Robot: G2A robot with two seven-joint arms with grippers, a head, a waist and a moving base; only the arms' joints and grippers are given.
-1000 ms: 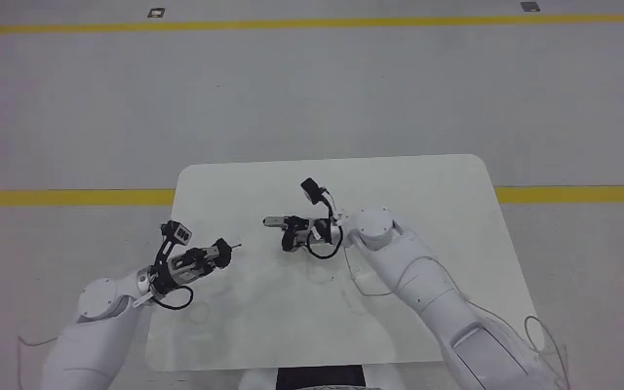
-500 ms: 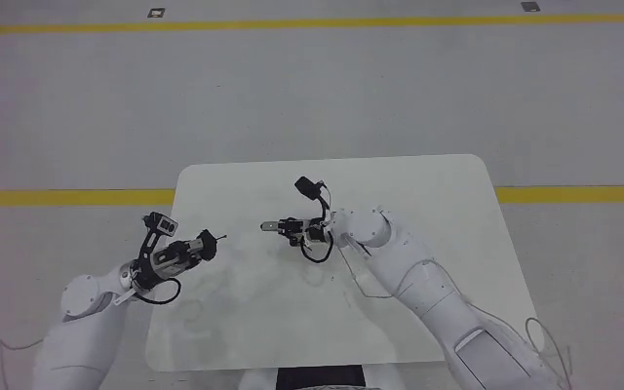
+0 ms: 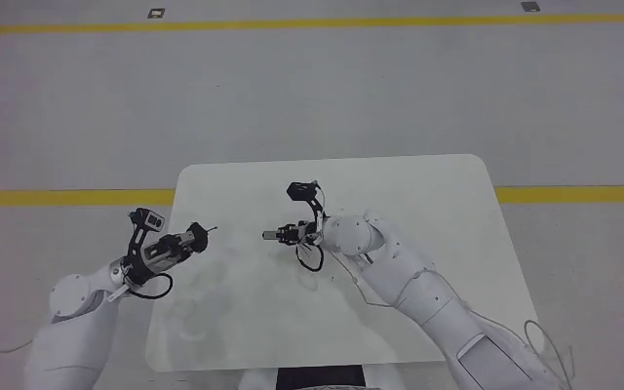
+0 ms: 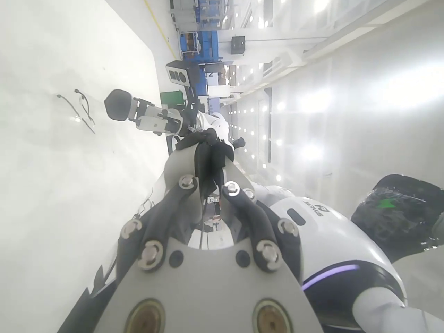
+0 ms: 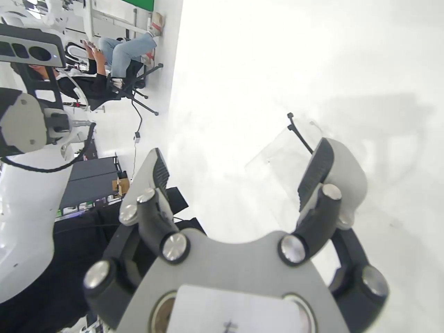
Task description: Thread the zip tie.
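Right gripper (image 5: pixel 241 152) is hanging low over the middle of the white table (image 3: pixel 409 195), jaws spread wide and gripping nothing. Its ribbed black rubber pads (image 5: pixel 161 171) are facing each other across bare tabletop. The zip tie (image 5: pixel 299 135) is lying flat on the table just beside one of these fingers, its strap running toward that finger's tip; contact is not clear. It is a thin black plastic strip, slightly bowed, with a small square head at the far end. Two such lines are showing side by side, and on this glossy surface I cannot tell a second strand from a reflection. The wide jaws beside the strap are probably set for a pinch from above, since a flat, springy strip gives little edge to catch. Left gripper (image 3: pixel 198 234) is sitting off toward the table's left edge, well apart from the tie, fingers clenched together. A thin dark tip is poking out past them, but whether anything is pinched there is unclear. Judging by this spacing, the left arm is leaving the right arm room to work. The threading step looks to be not yet in hand.
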